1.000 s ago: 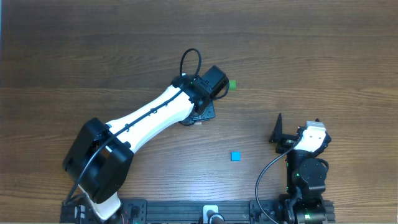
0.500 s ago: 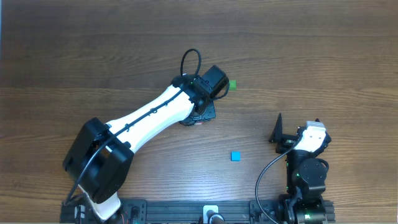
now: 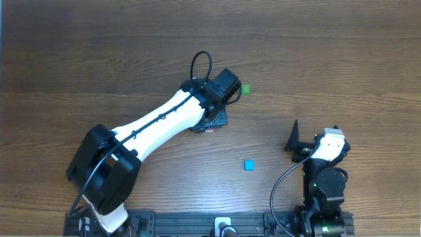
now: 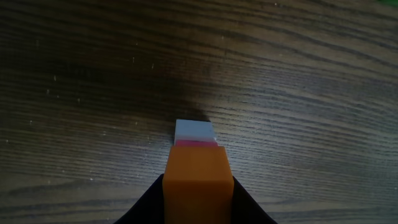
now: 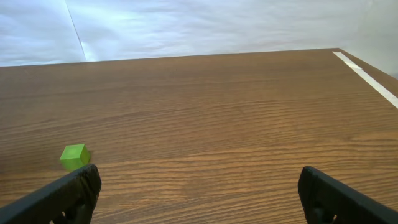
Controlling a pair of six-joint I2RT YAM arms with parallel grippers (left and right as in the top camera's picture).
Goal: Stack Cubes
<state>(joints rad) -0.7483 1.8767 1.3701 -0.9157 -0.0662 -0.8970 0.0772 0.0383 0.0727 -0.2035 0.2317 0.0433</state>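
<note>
My left gripper [image 4: 198,208] is shut on an orange cube [image 4: 198,180]. Right under the orange cube is a pink cube [image 4: 196,142], of which a thin strip shows, with a white cube [image 4: 194,130] beyond it on the wood. In the top view the left gripper [image 3: 210,120] is near the table's middle. A green cube [image 3: 246,89] lies just beyond its wrist and also appears as the green cube [image 5: 74,157] in the right wrist view. A blue cube [image 3: 249,165] sits alone toward the front. My right gripper [image 3: 294,138] rests open near its base, holding nothing.
The brown wooden table [image 3: 342,59] stretches bare to the back and to both sides. A white backdrop [image 5: 199,25] stands past the table's far edge.
</note>
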